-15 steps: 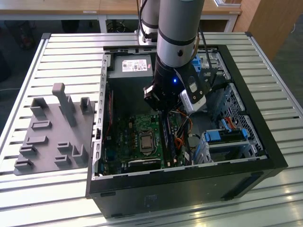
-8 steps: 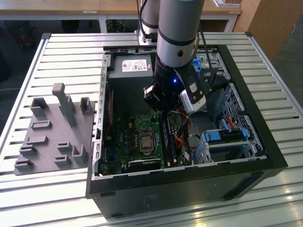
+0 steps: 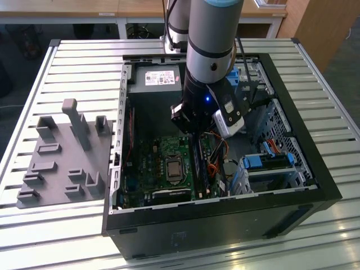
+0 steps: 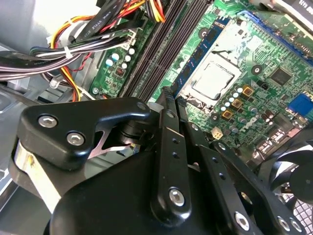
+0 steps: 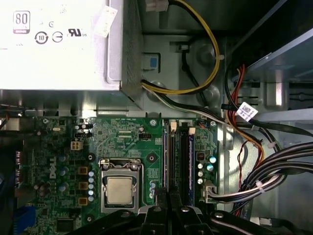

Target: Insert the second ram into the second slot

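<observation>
The second ram (image 5: 166, 164) is seen edge-on above the memory slots just beside the processor socket (image 5: 120, 190). Another blue stick (image 5: 191, 161) stands across the slot bank from it. The gripper (image 5: 164, 208) is drawn narrow and appears to be closed on the stick's end. For a clean seating, the stick is best kept upright and in line with its slot. Pressure is best given straight down and evenly, and the cable bundle (image 5: 274, 171) near by is best left untouched.
</observation>
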### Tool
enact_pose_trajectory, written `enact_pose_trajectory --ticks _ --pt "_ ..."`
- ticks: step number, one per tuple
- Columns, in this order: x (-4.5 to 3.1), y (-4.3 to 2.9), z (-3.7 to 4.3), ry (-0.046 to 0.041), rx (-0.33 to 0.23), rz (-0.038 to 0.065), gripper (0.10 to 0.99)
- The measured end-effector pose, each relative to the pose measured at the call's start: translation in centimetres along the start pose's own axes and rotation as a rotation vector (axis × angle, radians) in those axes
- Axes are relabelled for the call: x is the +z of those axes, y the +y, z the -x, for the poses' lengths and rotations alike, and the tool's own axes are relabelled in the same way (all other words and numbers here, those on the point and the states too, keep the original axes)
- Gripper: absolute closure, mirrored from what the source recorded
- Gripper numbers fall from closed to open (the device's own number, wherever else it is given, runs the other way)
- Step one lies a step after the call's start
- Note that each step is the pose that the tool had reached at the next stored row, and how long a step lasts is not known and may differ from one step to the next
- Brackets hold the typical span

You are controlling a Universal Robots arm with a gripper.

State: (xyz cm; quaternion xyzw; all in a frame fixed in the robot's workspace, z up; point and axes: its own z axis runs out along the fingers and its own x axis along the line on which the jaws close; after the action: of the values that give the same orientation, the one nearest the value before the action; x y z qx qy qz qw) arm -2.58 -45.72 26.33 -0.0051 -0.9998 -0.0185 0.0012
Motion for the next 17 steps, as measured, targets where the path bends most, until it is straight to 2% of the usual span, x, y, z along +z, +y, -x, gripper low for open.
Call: enact_pose_trajectory --ticks 5,12,17 --pt "0.16 -0.44 0.00 0.0000 0.000 0.000 0.949" --pt "1.00 -0.50 0.09 0.0017 0.000 0.000 0.949" --pt "1.26 -0.51 0.13 0.0019 0.000 0.000 0.949"
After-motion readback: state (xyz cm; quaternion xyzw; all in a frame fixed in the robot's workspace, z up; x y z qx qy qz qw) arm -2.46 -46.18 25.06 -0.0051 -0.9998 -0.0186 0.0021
